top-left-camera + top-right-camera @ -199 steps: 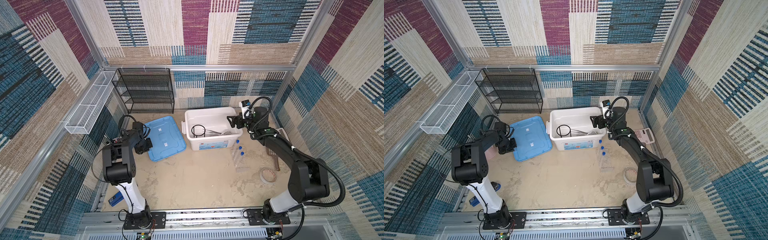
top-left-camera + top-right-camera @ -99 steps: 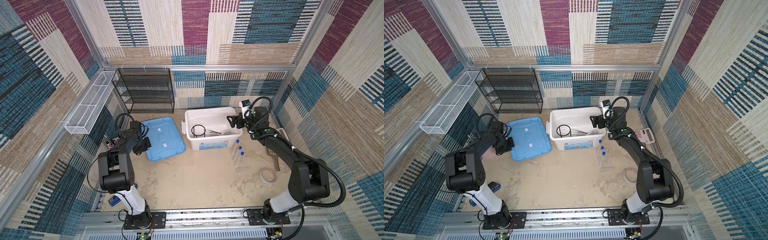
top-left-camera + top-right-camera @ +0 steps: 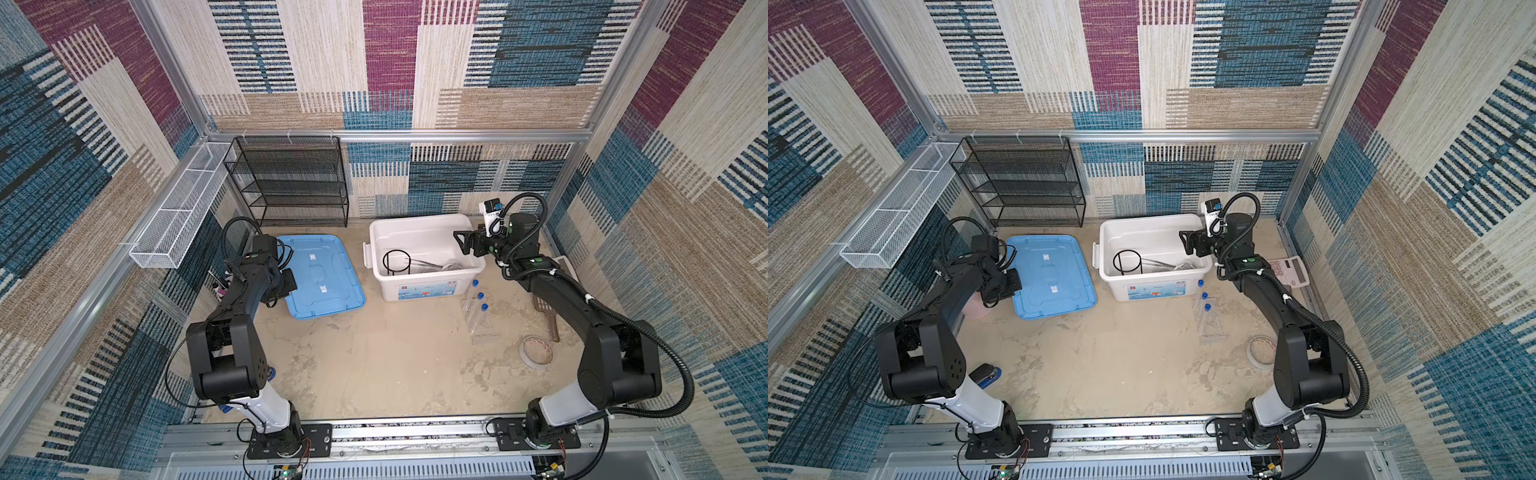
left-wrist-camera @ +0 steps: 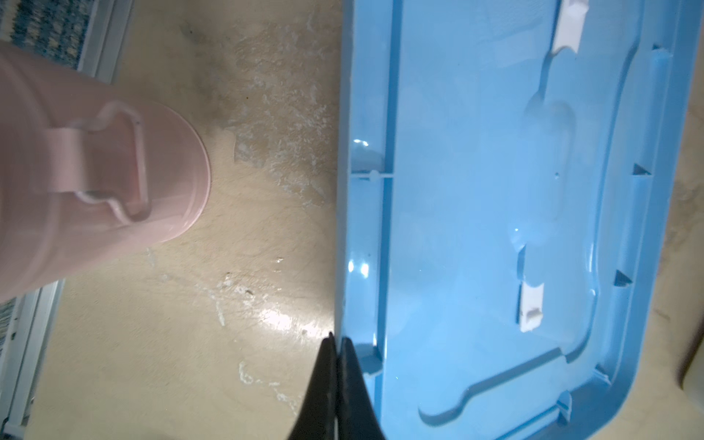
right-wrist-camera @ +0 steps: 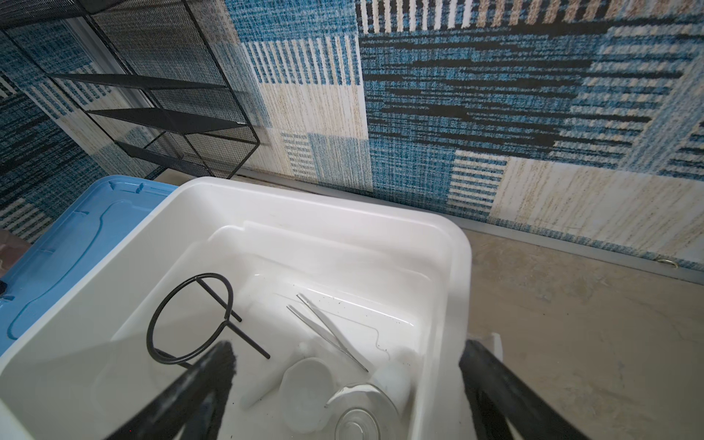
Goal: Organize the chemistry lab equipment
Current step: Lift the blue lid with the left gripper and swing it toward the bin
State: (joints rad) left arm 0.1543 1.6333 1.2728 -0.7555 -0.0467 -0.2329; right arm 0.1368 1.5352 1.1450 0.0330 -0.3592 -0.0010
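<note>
Your left claw [image 4: 338, 340] is shut by the blue lid [image 4: 476, 198]. Your right claw [image 5: 348, 348] is open over the bin [image 5: 459, 244], where white dishes [image 5: 304, 388] blur.

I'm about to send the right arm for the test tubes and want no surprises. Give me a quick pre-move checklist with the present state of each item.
1. Right tool free: ok, jaws wide above the right rim of the white bin, holding nothing.
2. Blue-capped test tubes reachable: looks ok, on the table outside the bin's front right corner.
3. Tubes seated in the clear rack: cannot tell, the clear plastic is hard to read.
4. Room in the bin: ok, black ring tripod, tweezers and flask sit along the front; the back is bare.
5. Left tool out of the way: ok, shut at the edge of the blue lid, left of the bin.
</note>
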